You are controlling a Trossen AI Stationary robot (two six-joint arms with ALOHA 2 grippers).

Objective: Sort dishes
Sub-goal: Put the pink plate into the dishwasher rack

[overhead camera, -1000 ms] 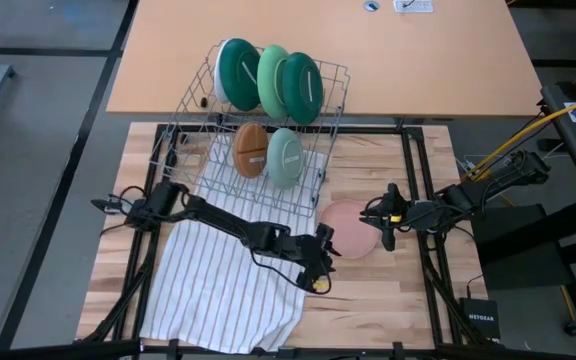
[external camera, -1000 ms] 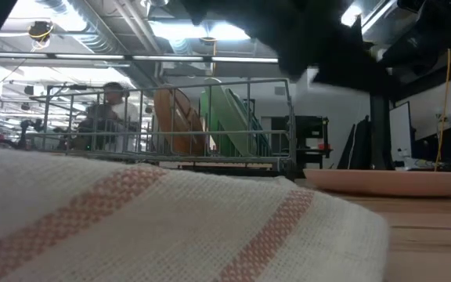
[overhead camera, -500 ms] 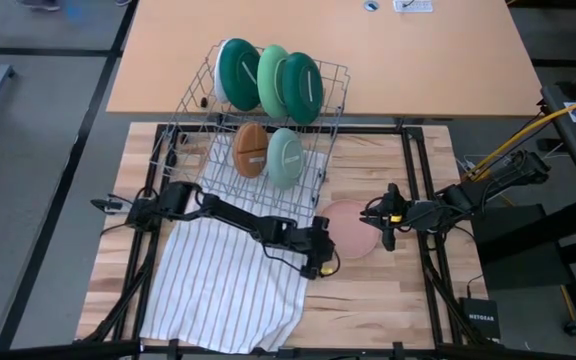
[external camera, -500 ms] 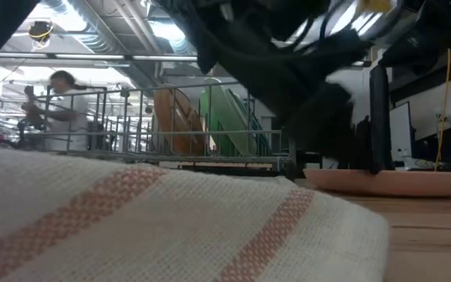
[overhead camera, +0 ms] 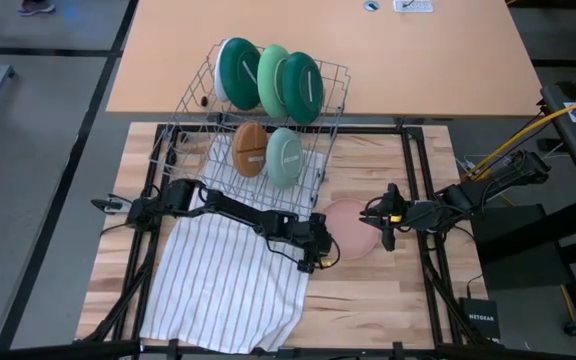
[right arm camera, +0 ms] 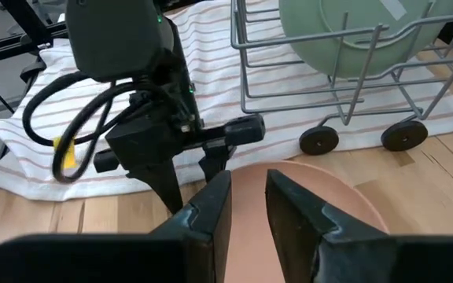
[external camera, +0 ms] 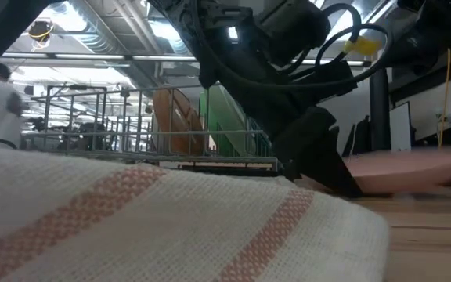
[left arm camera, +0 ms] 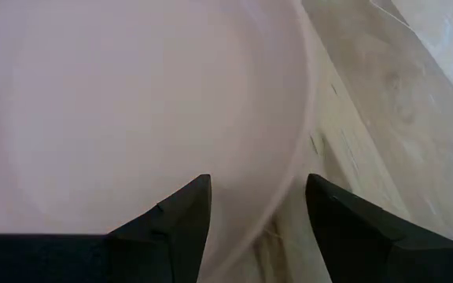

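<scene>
1. While five dishes (overhead camera: pixel 269 68) already stand in the wire rack (overhead camera: pixel 193 95), I see the pink plate (overhead camera: pixel 349 229) left on the table (overhead camera: pixel 388 290).
2. My left gripper (left arm camera: pixel 258 216), fingers open, straddles its rim; my right gripper (right arm camera: pixel 246 200), at the far edge, stands slightly parted.

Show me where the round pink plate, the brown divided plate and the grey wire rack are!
Round pink plate (overhead camera: pixel 350 226): high view, on its flat middle.
Brown divided plate (overhead camera: pixel 250 150): high view, on the face of the plate standing in the rack.
Grey wire rack (overhead camera: pixel 190 88): high view, on its left side wires.
</scene>
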